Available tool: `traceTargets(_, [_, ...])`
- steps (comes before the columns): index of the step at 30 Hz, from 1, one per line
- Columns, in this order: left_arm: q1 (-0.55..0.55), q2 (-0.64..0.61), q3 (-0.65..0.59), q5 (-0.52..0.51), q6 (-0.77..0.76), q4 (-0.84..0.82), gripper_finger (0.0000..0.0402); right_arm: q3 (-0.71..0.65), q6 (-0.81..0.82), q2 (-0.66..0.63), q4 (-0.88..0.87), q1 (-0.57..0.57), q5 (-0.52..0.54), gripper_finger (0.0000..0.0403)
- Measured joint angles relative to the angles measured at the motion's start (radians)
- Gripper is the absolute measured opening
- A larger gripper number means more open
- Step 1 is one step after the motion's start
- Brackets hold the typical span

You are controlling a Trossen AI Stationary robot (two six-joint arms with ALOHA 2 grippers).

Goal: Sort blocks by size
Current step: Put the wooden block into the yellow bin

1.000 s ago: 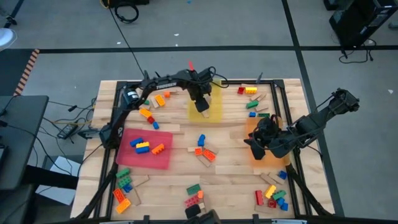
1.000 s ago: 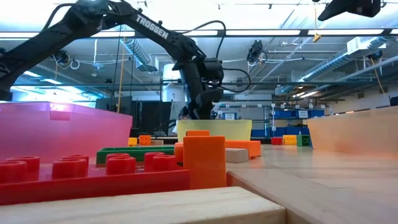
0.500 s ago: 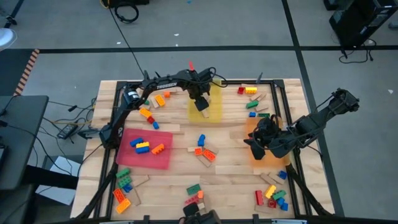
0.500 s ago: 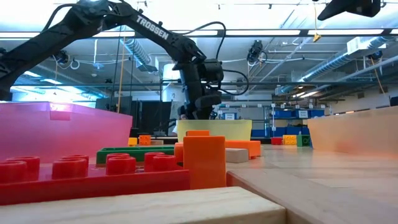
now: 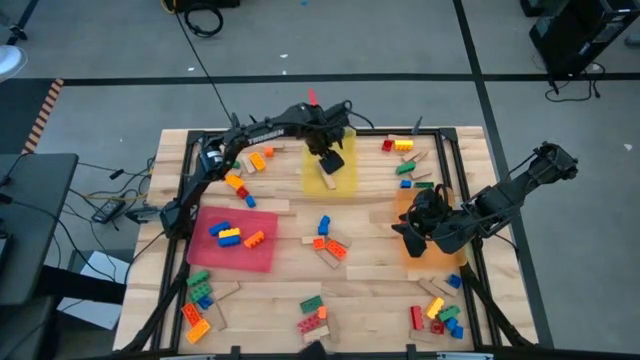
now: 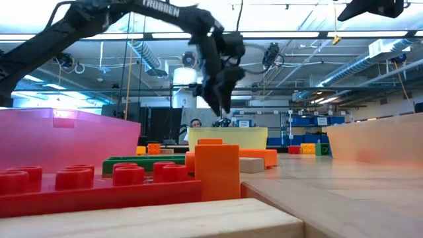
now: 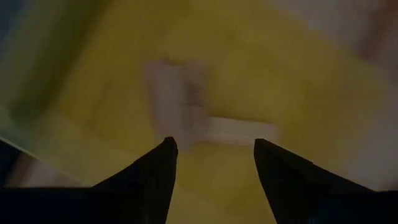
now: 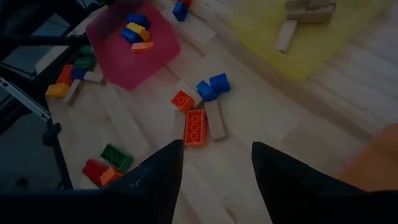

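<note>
two parted, empty fingers of the left gripper (image 7: pixel 211 149) have lifted; tan wooden blocks (image 7: pixel 199 112) now lie below it in the yellow tray (image 5: pixel 345 180).

Left end effector (image 5: pixel 331 160) opened, rose above yellow tray (image 5: pixel 345 182).

Three trays: red (image 5: pixel 235 240), yellow (image 5: pixel 330 178), orange (image 5: pixel 432 245); two arms; dozens of blocks (image 5: pixel 325 245).
</note>
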Motion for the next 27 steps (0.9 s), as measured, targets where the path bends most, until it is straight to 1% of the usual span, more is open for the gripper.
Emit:
traceTargets(3, [-0.075,-0.036,0.003,-0.014,-0.066,0.004,0.0223,0.0,-0.045,0.0,-0.001,0.0,-0.001,0.0205])
traceTargets(7, [-0.211,-0.08,0.004,-0.162,-0.18,0.007,0.0223,0.0,-0.105,0.0,-0.001,0.001,-0.01,0.0204])
traceTargets(9, [-0.283,-0.092,0.004,-0.232,-0.252,0.008,0.0223,0.0,-0.141,0.0,-0.001,0.001,-0.031,0.0205])
traceTargets(11, [-0.357,-0.102,0.004,-0.276,-0.326,0.011,0.0223,0.0,-0.177,0.0,-0.002,0.001,-0.066,0.0206])
traceTargets(17, [-0.558,-0.107,0.004,-0.335,-0.539,0.013,0.0223,0.0,-0.25,0.0,-0.001,0.001,-0.185,0.0204])
traceTargets(23, [-0.729,-0.107,0.004,-0.408,-0.812,0.001,0.0223,0.0,-0.299,0.0,-0.001,0.012,-0.199,0.0204])
traceTargets(27, [-0.826,-0.106,0.004,-0.418,-0.939,-0.025,0.0223,0.0,-0.34,0.0,0.0,0.016,-0.199,0.0204])
